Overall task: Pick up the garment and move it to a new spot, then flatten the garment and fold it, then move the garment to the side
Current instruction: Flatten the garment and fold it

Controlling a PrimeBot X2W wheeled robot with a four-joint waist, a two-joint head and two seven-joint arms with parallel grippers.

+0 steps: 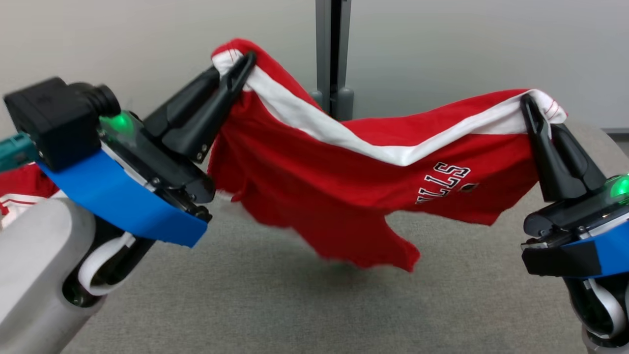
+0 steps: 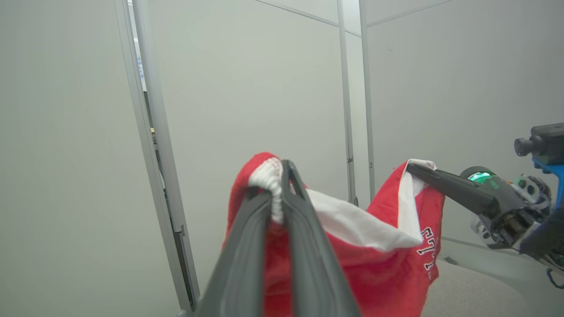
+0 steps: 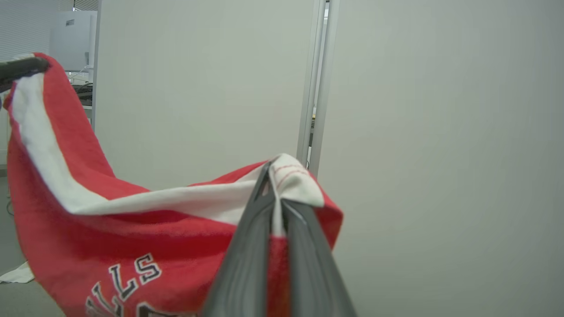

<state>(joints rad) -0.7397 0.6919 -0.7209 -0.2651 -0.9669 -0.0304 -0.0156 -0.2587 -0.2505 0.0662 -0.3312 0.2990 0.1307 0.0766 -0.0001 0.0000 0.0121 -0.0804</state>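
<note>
Left jaws and right jaws clamp garment; head view shows table beneath

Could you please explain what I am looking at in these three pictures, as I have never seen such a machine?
This is a wheeled robot with two arms, each ending in two long dark fingers. The head view comes from a camera on its head, looking down at a grey surface. The two wrist views come from cameras on its wrists, each looking along that arm's own fingers. The left fingers and the right fingers are each shut on the white band of a red garment, one at each end. The garment sags between them in the air, above the surface; it seems not to touch it. At the left edge of the head view lies another red and white cloth, partly hidden behind the left arm.
</note>
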